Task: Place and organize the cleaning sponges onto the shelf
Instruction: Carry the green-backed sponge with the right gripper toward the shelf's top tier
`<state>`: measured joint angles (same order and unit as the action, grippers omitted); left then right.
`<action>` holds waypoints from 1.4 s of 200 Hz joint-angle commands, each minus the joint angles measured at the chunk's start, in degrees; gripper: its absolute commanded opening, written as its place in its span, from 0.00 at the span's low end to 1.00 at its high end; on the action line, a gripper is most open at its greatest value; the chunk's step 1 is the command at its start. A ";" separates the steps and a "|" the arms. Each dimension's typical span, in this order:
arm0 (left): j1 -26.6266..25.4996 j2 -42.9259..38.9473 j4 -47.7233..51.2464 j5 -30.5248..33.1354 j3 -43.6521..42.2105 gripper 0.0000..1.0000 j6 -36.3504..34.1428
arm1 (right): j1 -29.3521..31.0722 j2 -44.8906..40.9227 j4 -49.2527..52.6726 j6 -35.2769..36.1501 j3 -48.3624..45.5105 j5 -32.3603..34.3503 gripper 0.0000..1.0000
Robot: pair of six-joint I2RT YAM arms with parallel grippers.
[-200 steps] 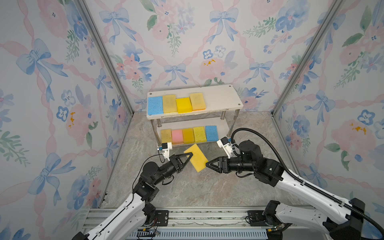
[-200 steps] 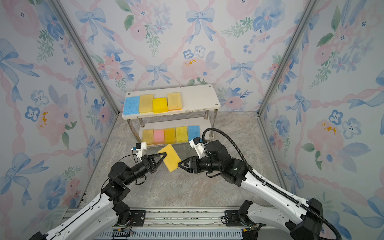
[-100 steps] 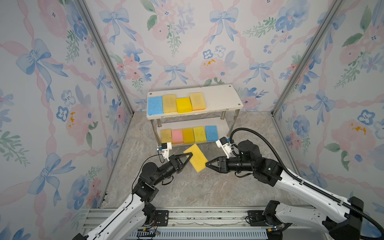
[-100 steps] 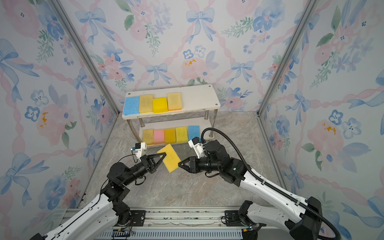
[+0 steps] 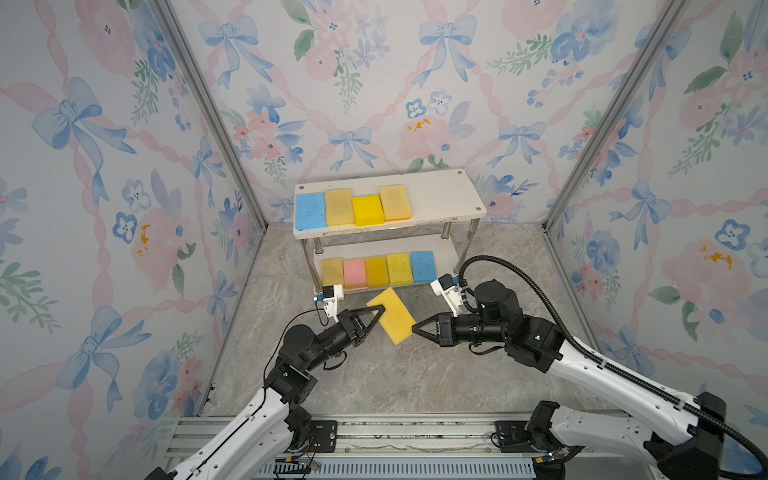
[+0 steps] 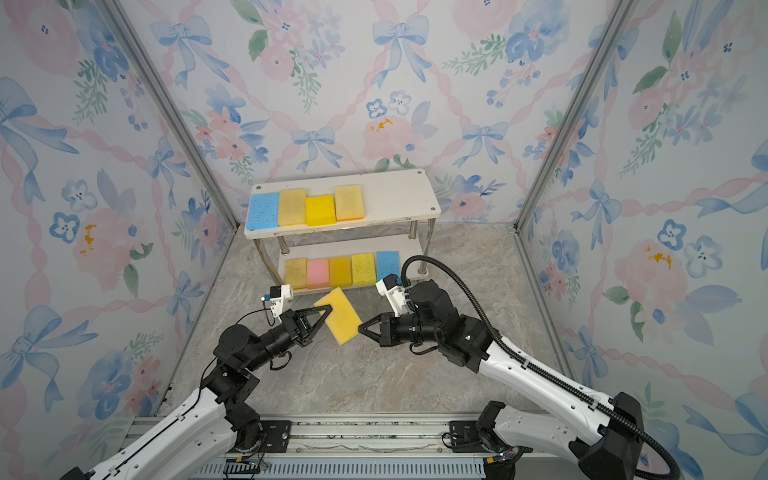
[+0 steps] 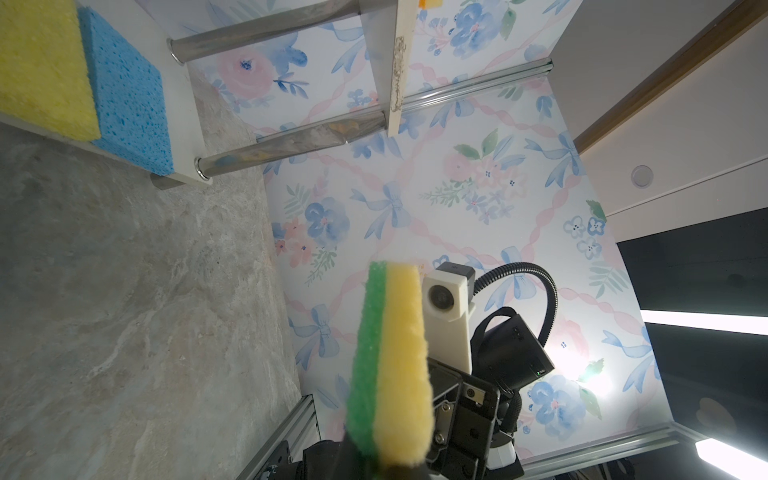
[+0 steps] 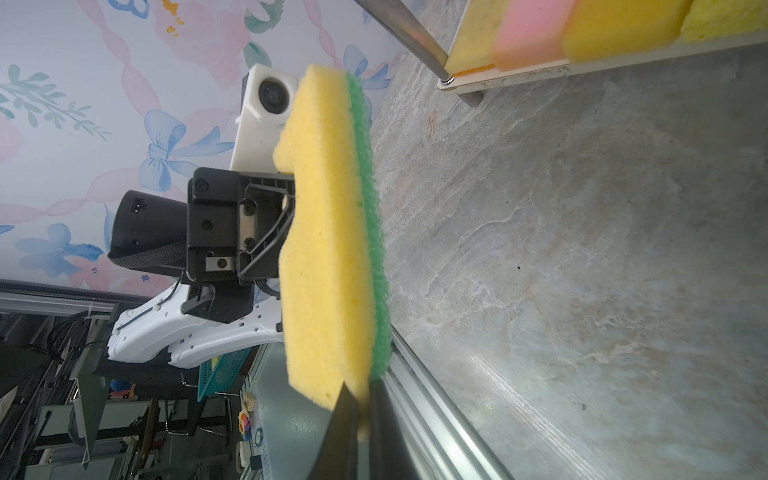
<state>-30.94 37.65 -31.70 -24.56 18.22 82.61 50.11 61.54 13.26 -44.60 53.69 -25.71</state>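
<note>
A yellow sponge with a green scrub side (image 5: 394,312) (image 6: 341,312) hangs tilted above the floor in front of the shelf (image 5: 441,194) (image 6: 400,190). My left gripper (image 5: 380,309) (image 6: 328,308) is shut on its left edge, and the sponge's end (image 7: 395,361) rises from between the jaws. My right gripper (image 5: 413,328) (image 6: 360,329) is shut on its lower right corner, seen as (image 8: 361,409) on the sponge (image 8: 328,232). Several sponges lie in a row on the top board (image 5: 340,207), and several more on the lower board (image 5: 376,272).
The right end of the shelf's top board is bare. Chrome legs (image 5: 468,243) stand at the shelf's corners. Wallpapered walls with metal posts (image 5: 582,133) close in three sides. An aluminium rail (image 5: 374,432) runs along the front edge.
My right gripper's jaws have closed onto the sponge's lower right corner. The left gripper and the sponge have stayed where they were.
</note>
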 commanded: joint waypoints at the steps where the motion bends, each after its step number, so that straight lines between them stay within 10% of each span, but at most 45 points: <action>1: 0.44 -0.82 -1.67 -1.19 0.02 0.00 0.02 | 0.68 0.21 -0.47 0.21 2.20 0.31 0.06; 160: 1.37 -1.95 -1.64 -1.99 -1.05 0.97 0.03 | 0.00 -0.45 1.35 0.17 2.10 3.29 0.00; 280: 4.29 -5.04 -1.29 -2.85 -3.71 0.98 0.49 | -18.43 -5.08 41.36 15.23 22.33 17.80 0.00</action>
<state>-27.33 33.69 -31.68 -26.28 15.44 83.22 35.03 57.60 43.27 -36.40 69.10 -11.38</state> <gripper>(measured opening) 0.979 0.047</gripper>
